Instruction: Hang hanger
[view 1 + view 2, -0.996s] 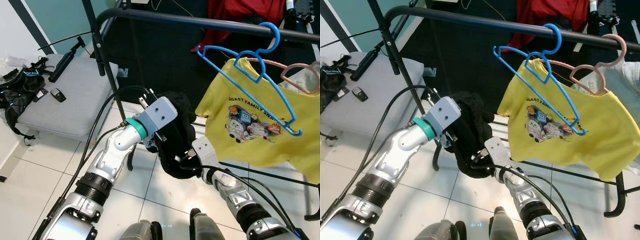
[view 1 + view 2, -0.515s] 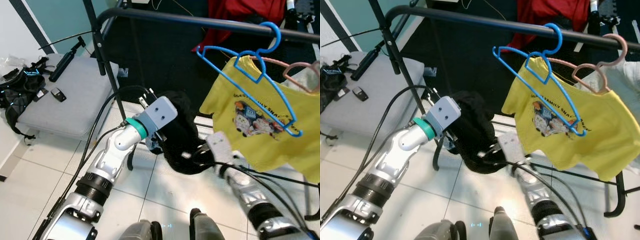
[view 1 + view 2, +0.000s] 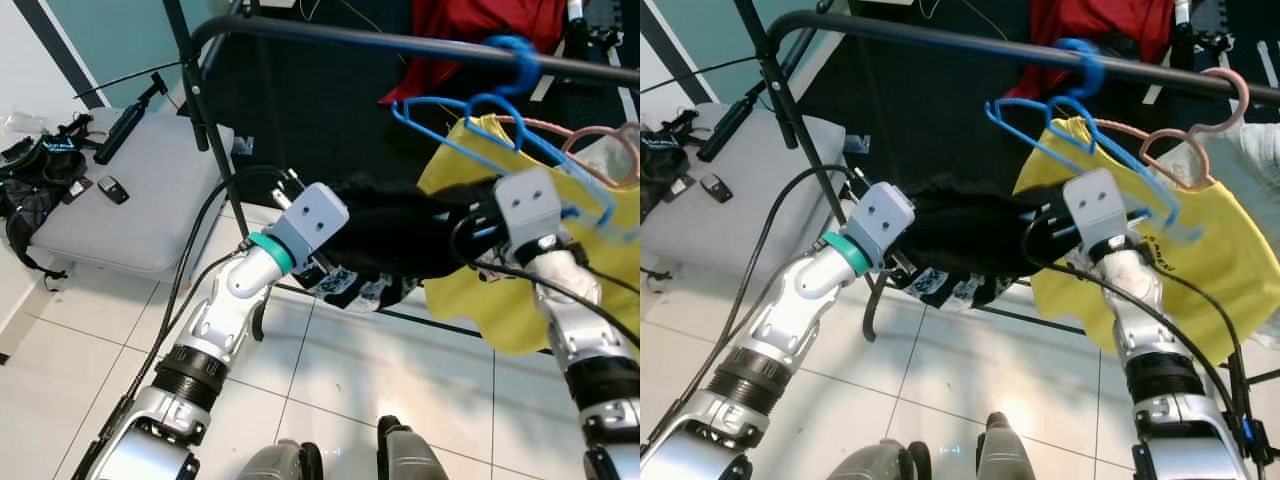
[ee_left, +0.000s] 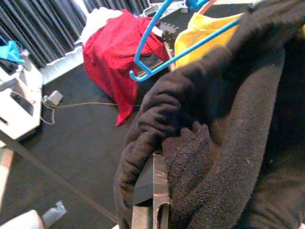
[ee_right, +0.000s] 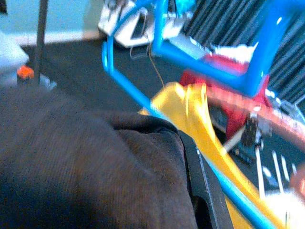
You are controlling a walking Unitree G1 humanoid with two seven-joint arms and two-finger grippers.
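Note:
A black garment [image 3: 400, 235] is stretched level between my two grippers, below the black rail [image 3: 330, 35]. My left gripper [image 3: 335, 265] is shut on its left end, its fingers buried in the cloth. My right gripper [image 3: 470, 215] is shut on the right end, just beneath the blue hanger [image 3: 470, 110]. That hanger's hook [image 3: 512, 52] sits over the rail and its frame is bare. In the left wrist view one black finger [image 4: 152, 191] shows under folds of the garment [image 4: 224, 119]. The right wrist view has the blue hanger [image 5: 157, 43] close above the garment [image 5: 86, 167].
A yellow T-shirt [image 3: 480, 300] on a pink hanger [image 3: 600, 140] hangs right behind my right arm. The rack's upright [image 3: 205, 120] stands at the left. A black bag [image 3: 30, 180] lies on a grey cushioned seat. A red cloth [image 3: 470, 30] hangs behind the rail.
My right arm has risen up and to the right, pulling the bunched black garment out flat between the grippers. The blue hanger swung and its hook slid a little left.

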